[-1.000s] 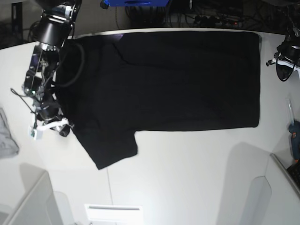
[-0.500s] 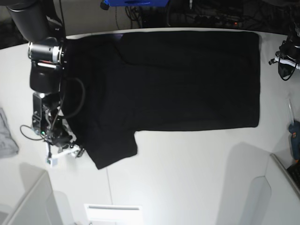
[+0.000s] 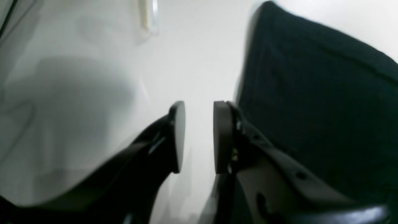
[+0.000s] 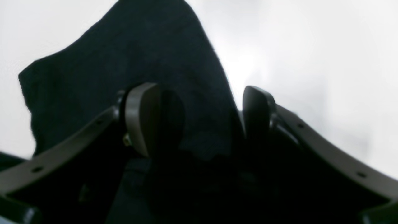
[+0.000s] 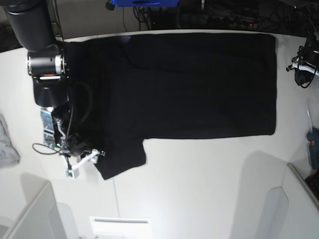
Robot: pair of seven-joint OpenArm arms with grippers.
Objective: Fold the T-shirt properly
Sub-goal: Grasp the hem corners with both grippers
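The black T-shirt (image 5: 189, 84) lies spread flat across the white table, one short sleeve (image 5: 122, 157) pointing to the front left. No print shows. My right gripper (image 5: 97, 153) is at that sleeve's outer edge. In the right wrist view it (image 4: 199, 118) is open, and the sleeve cloth (image 4: 124, 56) lies between and beyond the jaws. My left gripper (image 5: 303, 67) hovers by the shirt's far right edge. In the left wrist view it (image 3: 199, 137) stands a narrow gap open and empty over bare table, with the shirt's edge (image 3: 311, 93) just to its right.
A small grey cloth (image 5: 6, 144) lies at the table's left edge. Pale bin walls stand at the front left (image 5: 30, 214) and front right (image 5: 299, 199). A white slotted part (image 5: 119, 224) sits at the front edge. A blue tool (image 5: 313, 144) lies at the right.
My right arm has moved down the shirt's left side, toward the front, and its gripper now sits at the sleeve. The left arm has barely moved.
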